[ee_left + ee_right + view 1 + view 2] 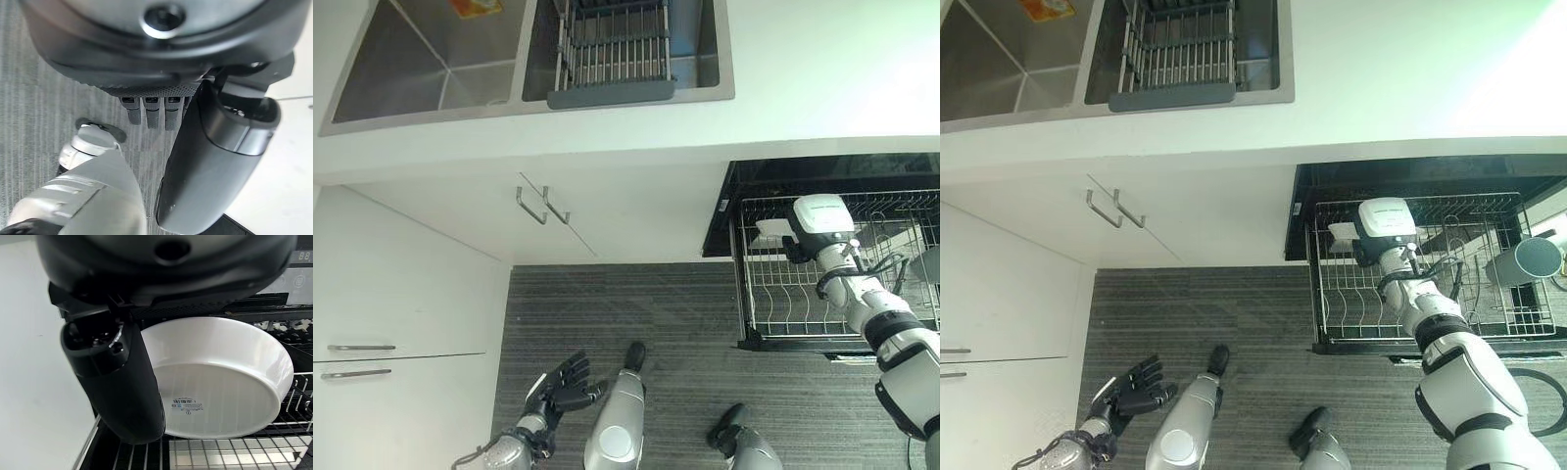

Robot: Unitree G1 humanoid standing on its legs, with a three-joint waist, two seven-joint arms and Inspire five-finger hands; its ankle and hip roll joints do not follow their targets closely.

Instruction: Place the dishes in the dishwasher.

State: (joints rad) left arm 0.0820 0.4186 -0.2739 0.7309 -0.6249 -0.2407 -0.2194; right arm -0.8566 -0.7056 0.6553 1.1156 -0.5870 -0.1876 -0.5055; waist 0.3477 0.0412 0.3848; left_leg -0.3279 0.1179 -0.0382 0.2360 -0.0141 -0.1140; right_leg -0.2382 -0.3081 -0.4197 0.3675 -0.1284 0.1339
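Right hand [117, 382], dark and glossy, is closed on a round white dish [220, 387]: its thumb lies across the dish's underside while the fingers are hidden behind the rim. The dish is shallow and smooth, of glazed ceramic by its look, with a small printed label on its flat base; it is held on edge over the far left corner of the dishwasher rack [1351, 304].

Largest in the head views is the white tabletop [822, 69], matte and plain, with a two-bowl stainless steel sink [431, 69] set into it. A slatted wire drying basket [612, 54] with a dark grey lip sits in the sink's right bowl. Below run flat white cabinet doors [411, 294] with slim bar handles of metal. The floor [675, 323] is grey with fine ribbed lines.

The dishwasher rack is a pulled-out grid of thin chromed wire with upright tines, framed by the machine's black opening. A grey cylindrical cup [1528, 259] lies on its side at the rack's right end.

Left hand [566, 384] hangs low over the floor, fingers spread and relaxed, holding nothing.
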